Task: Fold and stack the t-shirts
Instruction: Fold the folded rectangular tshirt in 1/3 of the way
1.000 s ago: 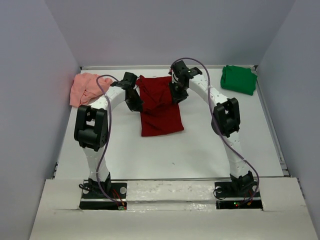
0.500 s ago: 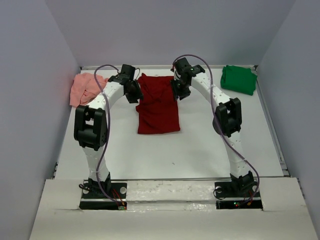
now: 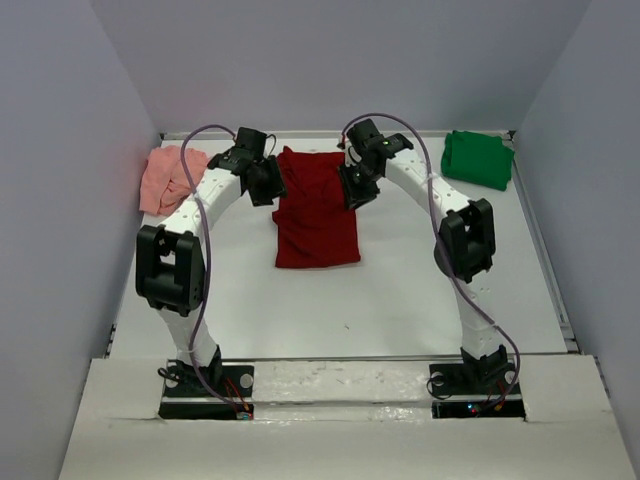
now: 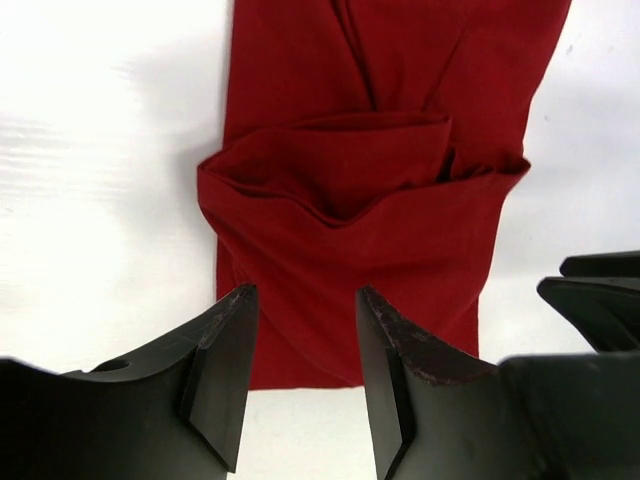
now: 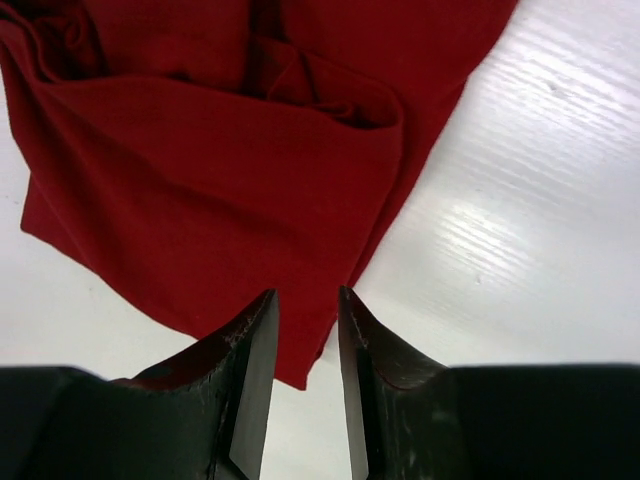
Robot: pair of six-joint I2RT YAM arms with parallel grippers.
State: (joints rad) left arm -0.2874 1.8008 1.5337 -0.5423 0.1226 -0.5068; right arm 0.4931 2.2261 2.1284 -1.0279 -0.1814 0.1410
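I am working on the dark red t-shirt (image 3: 316, 215), which is lying in the middle of the bench (image 3: 400, 290) as a long narrow panel, its sides already turned in and a loose, pocket-like fold sitting across it near the middle. I am holding my left tool (image 4: 305, 300) open just over the shirt's far left edge, jaws well apart with nothing between them but the cloth below. I am holding my right tool (image 5: 306, 295) over the far right edge with only a narrow gap between its jaws, and as far as I can judge it is pinching nothing either. I am reading this shirt as part-way folded: it is looking too long for a stack and is needing at least one more fold end to end. The bright green t-shirt (image 3: 478, 158) is lying in the far right corner as a compact bundle that is looking folded. The salmon-pink t-shirt (image 3: 172, 177) is lying crumpled in the far left corner, not yet folded. Nothing is stacked so far. I am seeing no brand, label or writing on any shirt.
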